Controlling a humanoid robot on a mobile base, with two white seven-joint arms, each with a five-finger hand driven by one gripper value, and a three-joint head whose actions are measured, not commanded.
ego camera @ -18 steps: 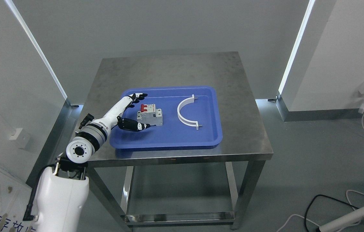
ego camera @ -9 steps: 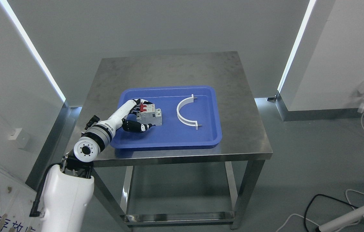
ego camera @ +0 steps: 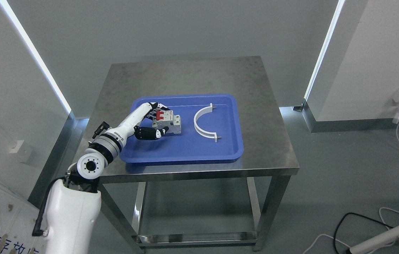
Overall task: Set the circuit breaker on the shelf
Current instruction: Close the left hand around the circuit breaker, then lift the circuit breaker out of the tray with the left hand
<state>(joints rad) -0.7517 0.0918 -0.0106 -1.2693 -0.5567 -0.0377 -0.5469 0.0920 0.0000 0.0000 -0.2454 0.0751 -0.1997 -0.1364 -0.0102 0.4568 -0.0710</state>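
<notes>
One circuit breaker (ego camera: 167, 121), a grey block with red switch levers on top, sits in the left half of a blue tray (ego camera: 185, 151), closer to the tray's far edge than its near one. It looks tilted rather than flat, as if its left side is coming up off the tray floor. The robot's left hand (ego camera: 153, 121) is clamped on it: the upper fingers (ego camera: 155, 107) curl over the far side by the red levers, and the dark thumb presses in at the near side.

The grip appears to catch only the breaker's left end, so the block could swing or slip out as it is raised, then drop back into the tray. A fall might knock it against the one white half-ring clamp (ego camera: 203, 122), which lies just beside it to the right, in the tray's right half. The tray's raised rim is another likely snag if the hand carries the block out low toward the left edge.

The single tray rests near the front of one steel table (ego camera: 185, 76), whose far half is bare metal. No shelf is visible anywhere. One robot arm shows, entering from the lower left; the right hand is out of sight.
</notes>
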